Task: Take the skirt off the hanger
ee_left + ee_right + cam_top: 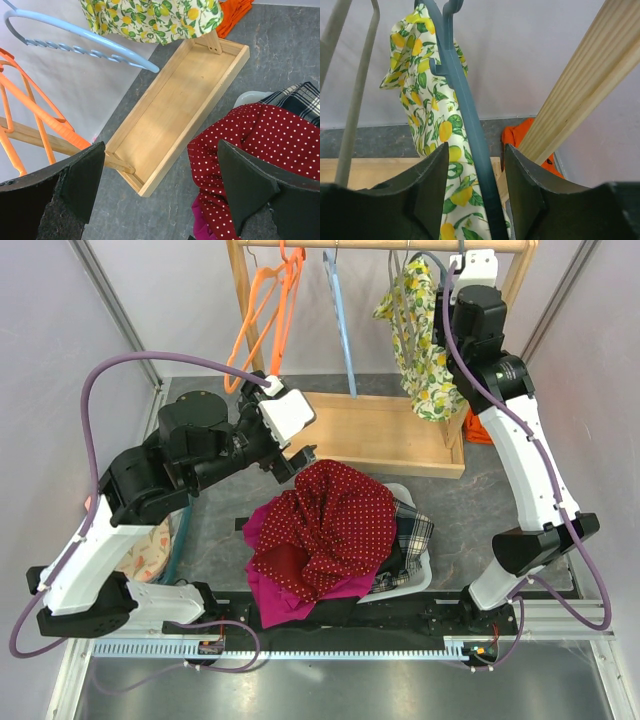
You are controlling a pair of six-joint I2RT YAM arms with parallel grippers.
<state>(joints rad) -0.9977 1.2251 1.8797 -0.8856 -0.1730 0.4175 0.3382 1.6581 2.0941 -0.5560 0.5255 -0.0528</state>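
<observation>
The lemon-print skirt (422, 350) hangs at 1 o'clock in the top view, draped on a dark teal hanger (465, 125) near the right end of the wooden rail (400, 245), its hem just above the right end of the rack's wooden tray base (380, 430). The right pincer (476, 165) is raised to the rail at the skirt's right; in its wrist view the fingers (432, 185) stand apart on either side of the teal hanger's sloping arm, a sliver of gap on each side, gripping nothing. A grey hanger (355, 100) hangs at 9 o'clock from it and the rack's post (580, 85) slants at 3 o'clock. The left pincer (161, 145) hovers at 10 o'clock from the table's (480, 510) middle, spread wide and empty, over the tray's left end. Orange hangers (275, 310) and a light blue hanger (340, 320) hang toward 11 and 12 o'clock. At 6 o'clock lies a heap: a red white-dotted cloth (330, 520) on top, magenta cloth (280, 590) beneath, plaid cloth (412, 530) at its 3 o'clock side. An orange cloth (478, 430) lies by the tray's right end
</observation>
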